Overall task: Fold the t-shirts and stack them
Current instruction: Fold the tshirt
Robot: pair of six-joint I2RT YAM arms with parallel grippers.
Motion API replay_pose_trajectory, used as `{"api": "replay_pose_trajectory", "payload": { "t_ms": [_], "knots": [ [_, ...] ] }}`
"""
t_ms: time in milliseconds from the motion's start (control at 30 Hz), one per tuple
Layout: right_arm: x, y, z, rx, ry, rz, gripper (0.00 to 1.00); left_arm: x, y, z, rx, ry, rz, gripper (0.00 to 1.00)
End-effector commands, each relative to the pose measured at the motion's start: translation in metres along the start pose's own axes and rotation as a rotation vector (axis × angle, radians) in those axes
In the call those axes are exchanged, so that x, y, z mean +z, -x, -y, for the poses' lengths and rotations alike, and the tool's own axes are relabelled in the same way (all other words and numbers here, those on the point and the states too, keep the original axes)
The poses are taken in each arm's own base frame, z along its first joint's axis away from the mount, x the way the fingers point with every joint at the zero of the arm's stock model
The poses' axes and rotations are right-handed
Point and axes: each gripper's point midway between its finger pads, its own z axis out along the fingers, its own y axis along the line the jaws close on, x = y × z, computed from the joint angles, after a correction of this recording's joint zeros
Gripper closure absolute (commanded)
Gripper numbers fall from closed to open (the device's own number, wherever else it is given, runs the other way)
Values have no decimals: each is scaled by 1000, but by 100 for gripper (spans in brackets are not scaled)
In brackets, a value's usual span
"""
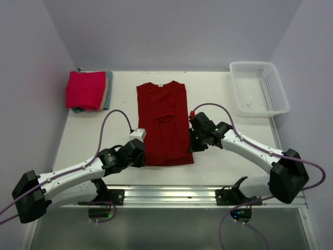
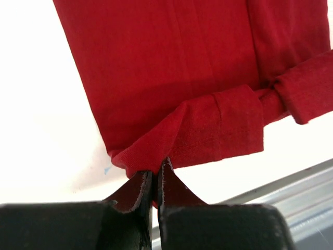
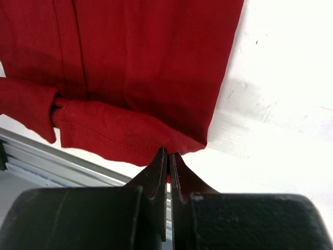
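Table fills mid-frame, dark crimson t-shirt lying lengthwise at its centre (folded tees stacked upper left), left gripper and right gripper each clamped on a lower hem corner.

White arms, black fingers, lilac cables (green lights)

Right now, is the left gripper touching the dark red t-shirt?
Touching. The left wrist view shows the left gripper shut on a hem corner of the dark red t-shirt, with the cloth pinched between its fingertips.
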Motion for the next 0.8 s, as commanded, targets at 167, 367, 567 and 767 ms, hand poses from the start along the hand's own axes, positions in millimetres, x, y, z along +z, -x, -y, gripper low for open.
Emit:
{"api": "replay_pose_trajectory", "payload": {
  "t_ms": [167,367,567,767],
  "knots": [
    [-7,51,-10,-64,-32,150,100,1,69,10,64,24,210,100],
    [-6,75,-13,-84,-65,196,100,0,99,3,73,46,271,100],
    [-2,101,-15,-96,-85,226,100,-1,123,-3,77,65,316,100],
    [11,135,-12,-90,-124,252,100,14,141,1,102,66,331,100]
  ]
}}
